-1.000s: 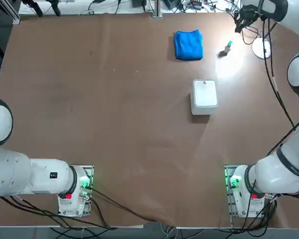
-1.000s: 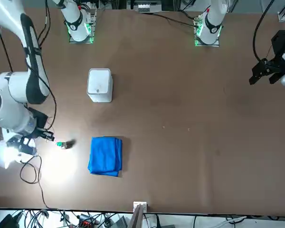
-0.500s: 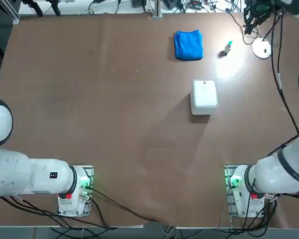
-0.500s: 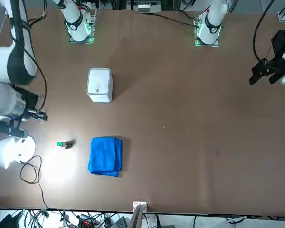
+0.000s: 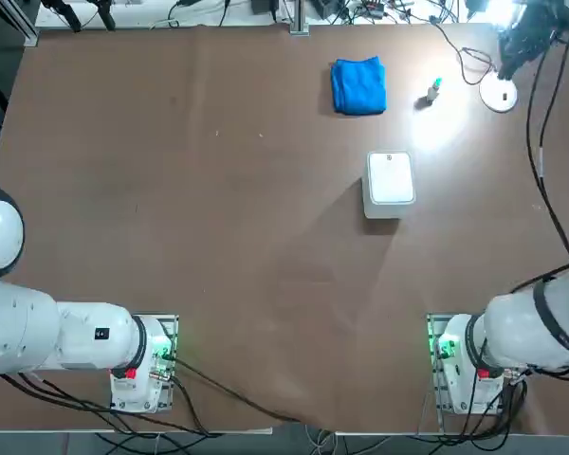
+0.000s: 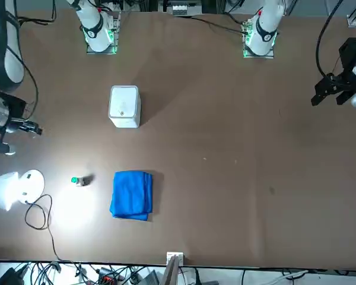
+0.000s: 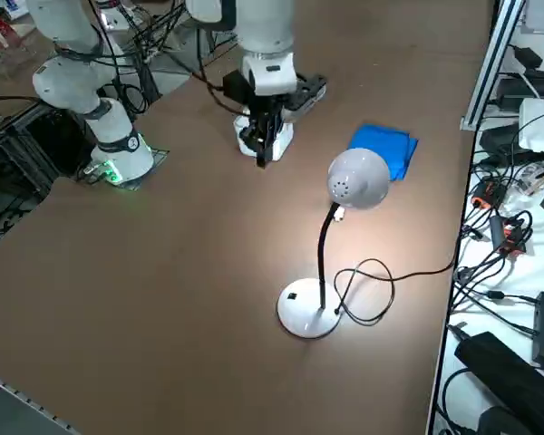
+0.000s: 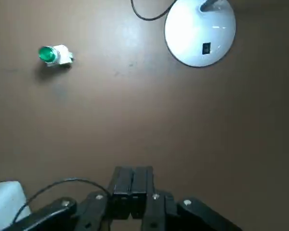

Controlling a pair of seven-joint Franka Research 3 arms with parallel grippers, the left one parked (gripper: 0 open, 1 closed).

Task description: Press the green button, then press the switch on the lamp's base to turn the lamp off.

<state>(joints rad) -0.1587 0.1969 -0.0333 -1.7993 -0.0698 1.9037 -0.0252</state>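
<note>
The green button (image 8: pixel 49 54) is a tiny green-capped stub lying on the brown table, also seen from above as the button (image 5: pixel 434 90) and from the front as the button (image 6: pixel 75 180). The lamp (image 7: pixel 358 178) is lit and throws a bright patch on the table. Its round white base (image 8: pixel 200 31) carries a small dark switch (image 8: pixel 206 48); the same base (image 5: pixel 499 92) lies at the far right. My right gripper (image 8: pixel 132 185) is shut on nothing and hovers above the table, apart from both. The side view shows the gripper (image 7: pixel 263 149) pointing down.
A white rounded-square box (image 5: pixel 390 180) stands mid-table and a folded blue cloth (image 5: pixel 358 85) lies left of the button. The lamp's black cord (image 7: pixel 372 285) loops beside the base. Cables and gear crowd the far table edge (image 5: pixel 379 24).
My right gripper has drawn away from the green button, shifting toward the robot's right, still short of the lamp's base. The lamp stays lit, and the button, box and cloth have not moved.
</note>
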